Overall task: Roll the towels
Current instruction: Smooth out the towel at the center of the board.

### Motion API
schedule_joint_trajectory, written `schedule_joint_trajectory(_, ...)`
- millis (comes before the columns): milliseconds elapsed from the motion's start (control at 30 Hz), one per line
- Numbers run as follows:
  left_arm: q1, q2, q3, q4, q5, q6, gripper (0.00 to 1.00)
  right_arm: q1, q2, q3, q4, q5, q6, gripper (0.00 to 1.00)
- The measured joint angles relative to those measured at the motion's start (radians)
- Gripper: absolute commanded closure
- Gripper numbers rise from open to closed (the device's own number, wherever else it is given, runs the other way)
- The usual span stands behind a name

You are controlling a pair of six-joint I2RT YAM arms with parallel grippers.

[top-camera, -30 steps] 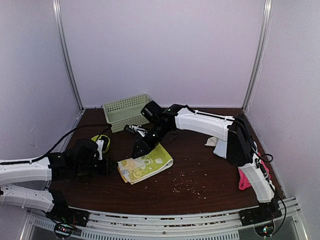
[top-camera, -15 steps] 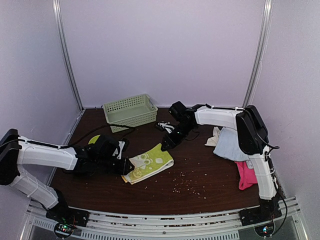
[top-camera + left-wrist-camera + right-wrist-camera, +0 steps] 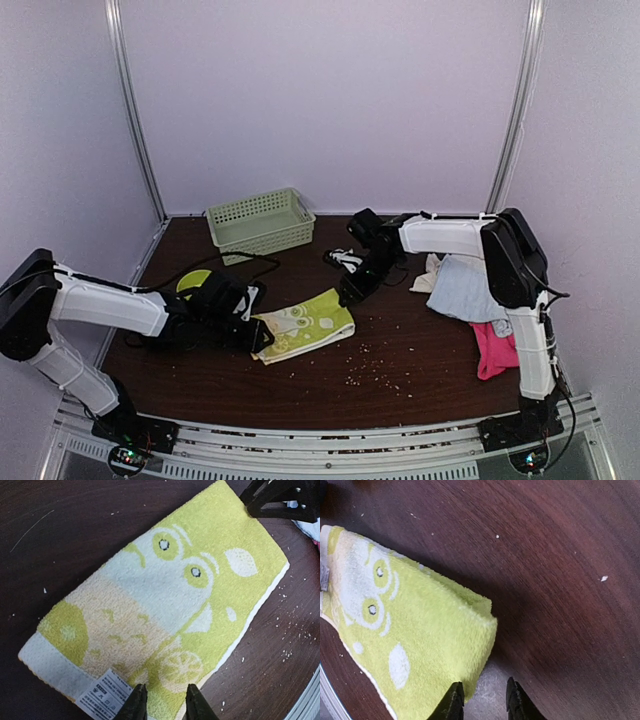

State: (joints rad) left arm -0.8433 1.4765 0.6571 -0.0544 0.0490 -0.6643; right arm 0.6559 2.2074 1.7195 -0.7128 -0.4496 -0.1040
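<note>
One lime towel, not yet rolled.
We judge it limp: pinch its 8 o'clock end, where left pincer hovers narrowly parted, grip unclear; right pincer narrowly parted, empty.

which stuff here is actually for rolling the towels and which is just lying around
For the job:
lime-green towel
light blue towel
cream-white towel
hot pink towel

Just lying about:
green basket
crumbs
</note>
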Motion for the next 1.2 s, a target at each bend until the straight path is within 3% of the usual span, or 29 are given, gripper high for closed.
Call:
schedule_joint_trajectory(200, 0.000, 0.013, 0.033, -0.010, -0.009, 0.019, 0.67, -0.007, -0.080, -0.002, 0.002, -0.048, 0.008, 0.51)
schedule_joint_trajectory(600, 0.000, 0.036, 0.060, -0.029, 0.001, 0.027, 0.66, -0.005, -0.077, -0.064, -0.032, -0.104, 0.033, 0.49)
schedule_joint_trajectory(667, 0.000, 0.047, 0.070, -0.030, 0.003, 0.027, 0.66, -0.005, -0.072, -0.064, -0.032, -0.118, 0.041, 0.57)
schedule_joint_trajectory(833, 0.000, 0.090, 0.099, -0.031, 0.016, 0.027, 0.64, -0.005, -0.050, -0.064, -0.032, -0.172, 0.047, 1.00)
schedule_joint_trajectory(1000, 0.000, 0.108, 0.118, -0.061, 0.016, 0.029, 0.64, -0.016, -0.081, -0.135, 0.002, -0.227, 0.064, 1.00)
schedule_joint_trajectory(1200, 0.000, 0.115, 0.156, -0.077, 0.015, 0.038, 0.64, -0.100, -0.259, -0.354, 0.059, -0.238, 0.097, 1.00)
